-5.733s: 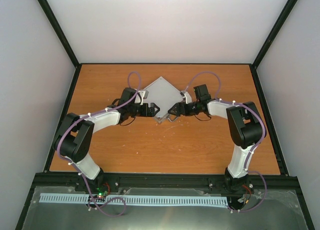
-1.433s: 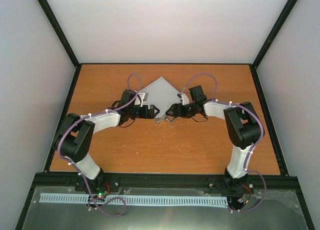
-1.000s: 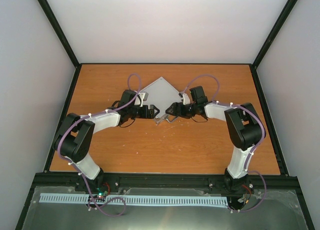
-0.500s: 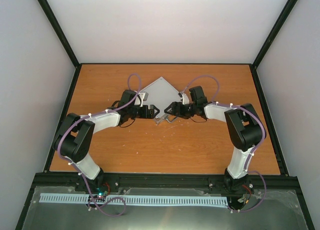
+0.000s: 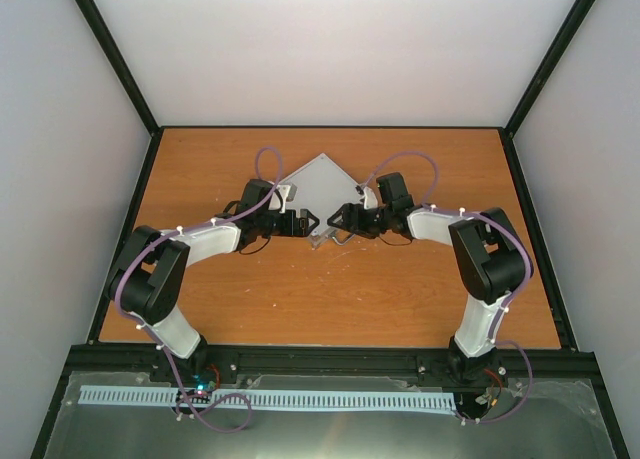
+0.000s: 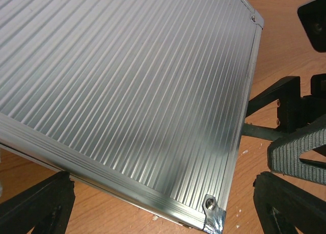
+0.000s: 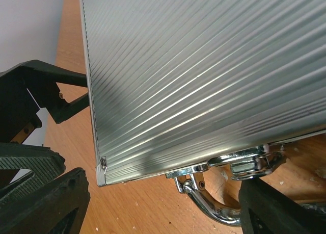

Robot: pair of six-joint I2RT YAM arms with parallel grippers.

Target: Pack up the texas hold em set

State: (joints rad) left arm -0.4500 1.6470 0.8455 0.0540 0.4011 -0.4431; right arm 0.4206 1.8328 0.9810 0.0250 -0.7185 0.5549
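The left gripper [image 5: 308,220] and right gripper [image 5: 338,219] both stand spread beside the closed, ribbed silver case [image 5: 322,184].

Both arms reach from their bases inward to the case [image 5: 322,182], with the elbows bent outward and the forearms low, almost level. The left end effector [image 5: 306,222] is at the near-left side of the case, jaws wide apart; its fingers [image 6: 35,206] stand one on each side of the nearest corner of the case. The right end effector [image 5: 339,219] is at the near-right side of the case, facing the left one and very near to it. Its jaws are also apart, and its fingers [image 7: 48,203] grip nothing.
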